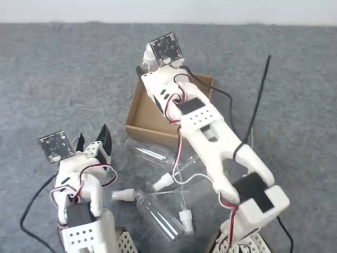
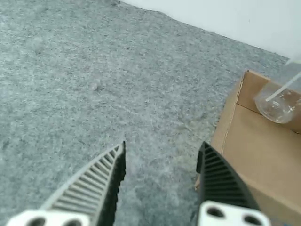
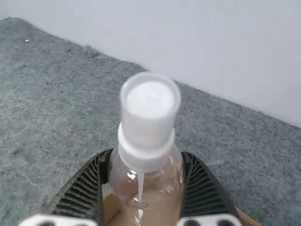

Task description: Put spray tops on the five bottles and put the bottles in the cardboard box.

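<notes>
Gripping a clear bottle (image 3: 143, 188) just under its white spray top (image 3: 149, 110) with the right jaws, closed on either side of the shoulder, above the far corner of the cardboard box (image 1: 150, 132). Lower slowly and straight, righting the bottle, which looks tilted, and staying clear of the box wall. Release only once the base rests on the cardboard, preferably tucked into the corner to leave room for the rest. Withdraw upward, not sideways, to avoid tipping it. Holding the left jaws spread wide and empty over the table (image 2: 70, 70), near the box's side wall; best parked there, out of the way. Mind the loose bottles (image 1: 158, 213) lying on the table between the arms, probably next in line. No brand, label or readable writing on bottle, top or box.
</notes>
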{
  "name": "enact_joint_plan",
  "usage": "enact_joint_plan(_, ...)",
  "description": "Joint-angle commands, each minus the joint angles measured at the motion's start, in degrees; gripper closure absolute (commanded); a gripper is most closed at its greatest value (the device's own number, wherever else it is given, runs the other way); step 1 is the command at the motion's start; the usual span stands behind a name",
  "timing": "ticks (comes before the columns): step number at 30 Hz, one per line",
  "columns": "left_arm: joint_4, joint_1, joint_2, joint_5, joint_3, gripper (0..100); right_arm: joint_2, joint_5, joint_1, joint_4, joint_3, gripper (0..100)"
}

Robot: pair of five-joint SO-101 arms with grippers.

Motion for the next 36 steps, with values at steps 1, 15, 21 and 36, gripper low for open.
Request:
enact_joint_plan(1, 0.7, -0.4, -1.7, -0.4, -0.7, 77, 1.8, -0.9, 1.0, -2.0, -7.2, 99.2)
enact_joint_plan(15, 0.9, -0.4, -1.7, -0.4, -0.7, 77, 12.1, -0.5, 1.5, -9.4, -9.8, 99.1)
enact_joint_plan(21, 1.0, -0.4, -1.9, -0.4, -0.7, 77, 14.7, -0.4, 1.6, -10.2, -9.8, 98.9)
enact_joint_plan(36, 1.7, -0.4, -2.0, -0.4, -0.7, 77, 15.4, -0.4, 1.6, -10.1, -9.8, 90.1)
